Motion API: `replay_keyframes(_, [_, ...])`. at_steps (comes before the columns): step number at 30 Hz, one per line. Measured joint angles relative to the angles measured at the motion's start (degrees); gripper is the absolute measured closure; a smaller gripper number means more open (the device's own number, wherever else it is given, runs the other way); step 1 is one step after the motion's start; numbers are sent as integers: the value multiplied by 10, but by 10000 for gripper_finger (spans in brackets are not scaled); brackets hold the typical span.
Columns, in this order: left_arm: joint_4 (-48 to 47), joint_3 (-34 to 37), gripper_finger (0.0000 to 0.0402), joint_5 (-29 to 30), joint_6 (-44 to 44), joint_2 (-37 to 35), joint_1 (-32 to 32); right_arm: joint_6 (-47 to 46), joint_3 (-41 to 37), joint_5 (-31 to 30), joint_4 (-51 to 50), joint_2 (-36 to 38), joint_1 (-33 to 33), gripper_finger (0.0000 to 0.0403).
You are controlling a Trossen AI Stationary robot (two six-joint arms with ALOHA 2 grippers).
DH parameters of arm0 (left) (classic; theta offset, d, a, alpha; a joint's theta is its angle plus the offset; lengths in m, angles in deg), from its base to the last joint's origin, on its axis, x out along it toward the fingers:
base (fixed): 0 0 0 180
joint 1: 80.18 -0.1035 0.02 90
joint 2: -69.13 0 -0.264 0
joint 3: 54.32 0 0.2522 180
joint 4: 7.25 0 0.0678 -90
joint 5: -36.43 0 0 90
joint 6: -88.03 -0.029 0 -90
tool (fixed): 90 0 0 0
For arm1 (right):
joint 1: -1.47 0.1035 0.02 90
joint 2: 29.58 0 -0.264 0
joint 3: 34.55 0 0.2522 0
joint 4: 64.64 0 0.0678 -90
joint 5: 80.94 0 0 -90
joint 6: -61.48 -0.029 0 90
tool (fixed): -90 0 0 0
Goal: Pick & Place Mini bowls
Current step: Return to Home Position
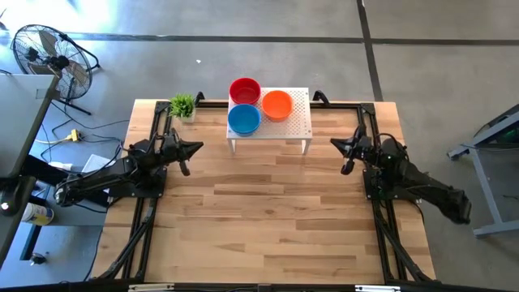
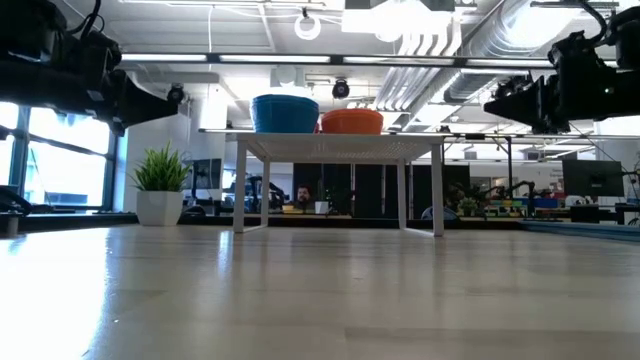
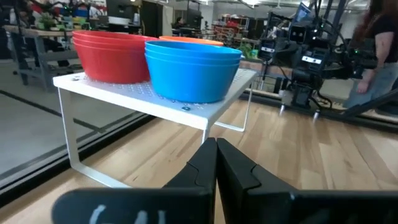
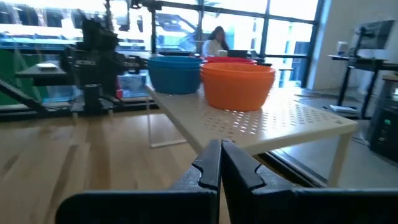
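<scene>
Three mini bowl stacks stand on a white perforated stand [image 1: 284, 128] at the table's far middle: red [image 1: 244, 90], blue [image 1: 243, 120] and orange [image 1: 276, 105]. The blue bowls [image 3: 193, 68] and red bowls [image 3: 115, 56] fill my left wrist view; the orange bowls [image 4: 237, 85] are nearest in my right wrist view. My left gripper [image 1: 199, 148] hovers left of the stand, shut and empty. My right gripper [image 1: 333, 143] hovers right of it, also shut and empty.
A small green plant [image 1: 183, 105] stands at the far left corner of the table, close to the stand. The wooden tabletop [image 1: 268, 211] stretches wide toward the near edge. A fan [image 1: 49, 57] and a person in the room lie beyond the table.
</scene>
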Motion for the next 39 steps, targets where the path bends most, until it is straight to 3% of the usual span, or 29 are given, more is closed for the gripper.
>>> replay_keyframes(7, [-1,0,401,-11,25,1,0,-1,0,-65,-13,-15,-5,403])
replay_keyframes(14, [-5,0,402,-53,25,1,0,-42,0,-65,-13,-33,-5,402])
replay_keyframes(39, [-5,1,401,-53,26,1,0,-41,0,-65,-11,-33,-5,402])
